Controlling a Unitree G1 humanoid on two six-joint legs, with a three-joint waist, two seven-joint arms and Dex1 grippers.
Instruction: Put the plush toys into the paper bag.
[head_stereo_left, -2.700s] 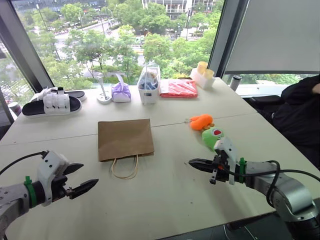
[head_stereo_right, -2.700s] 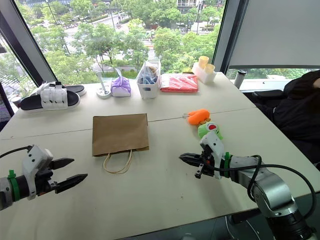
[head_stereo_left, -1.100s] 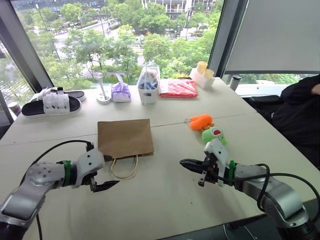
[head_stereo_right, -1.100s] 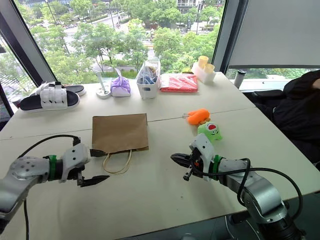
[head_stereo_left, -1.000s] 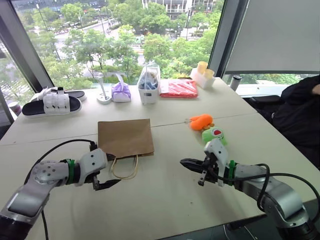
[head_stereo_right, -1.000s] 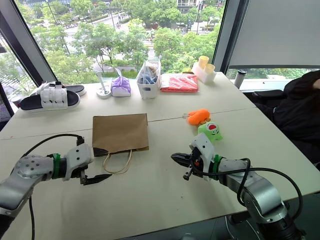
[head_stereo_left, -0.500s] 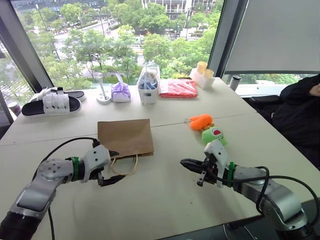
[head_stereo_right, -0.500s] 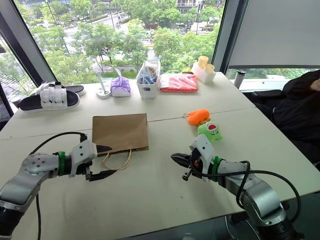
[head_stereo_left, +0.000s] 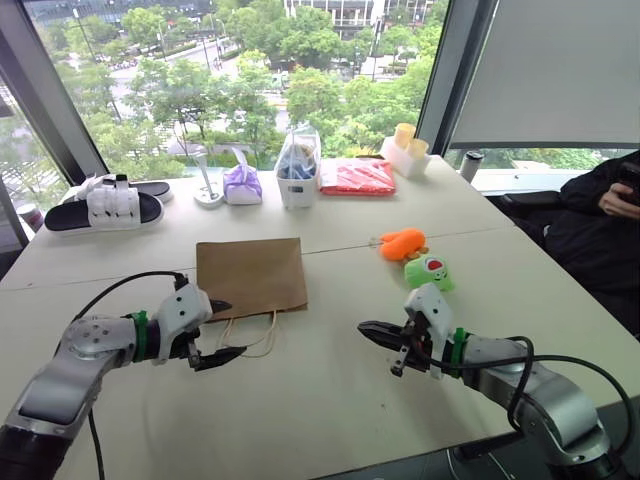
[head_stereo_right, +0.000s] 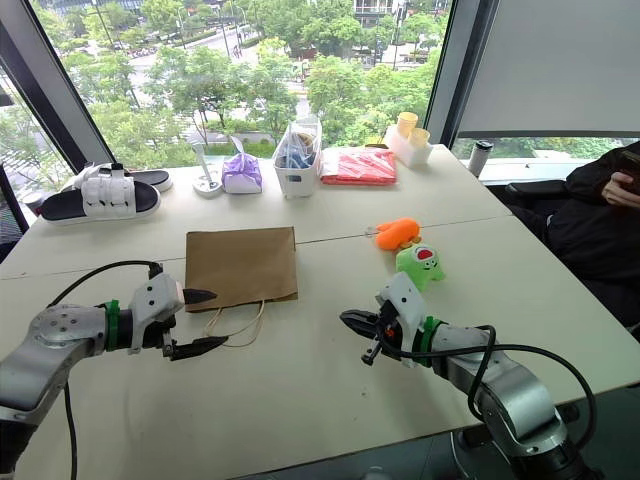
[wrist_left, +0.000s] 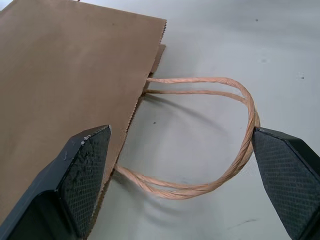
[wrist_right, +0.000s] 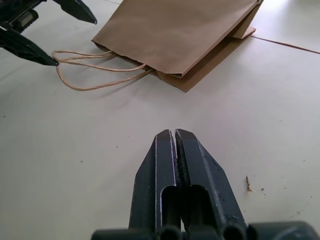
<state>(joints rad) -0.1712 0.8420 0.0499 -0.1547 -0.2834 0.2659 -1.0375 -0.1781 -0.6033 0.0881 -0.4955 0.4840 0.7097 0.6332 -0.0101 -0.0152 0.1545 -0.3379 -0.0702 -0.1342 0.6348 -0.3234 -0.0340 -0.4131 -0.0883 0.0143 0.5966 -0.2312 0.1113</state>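
With the left gripper (head_stereo_left: 221, 332) spread wide around the paper bag (head_stereo_left: 250, 276) handles (wrist_left: 210, 145) and the right gripper (head_stereo_right: 352, 322) closed empty, a snagged loop could drag the flat bag.

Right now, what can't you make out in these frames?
- Inside of the paper bag: it lies flat and the left wrist view shows its outer face, so any contents stay hidden.
- Contents of the clear bag at the far edge: too small in the head views to name.
- Person at the right: cut off by the frame edge.
- Underside of the green toy and orange toy: hidden against the table.
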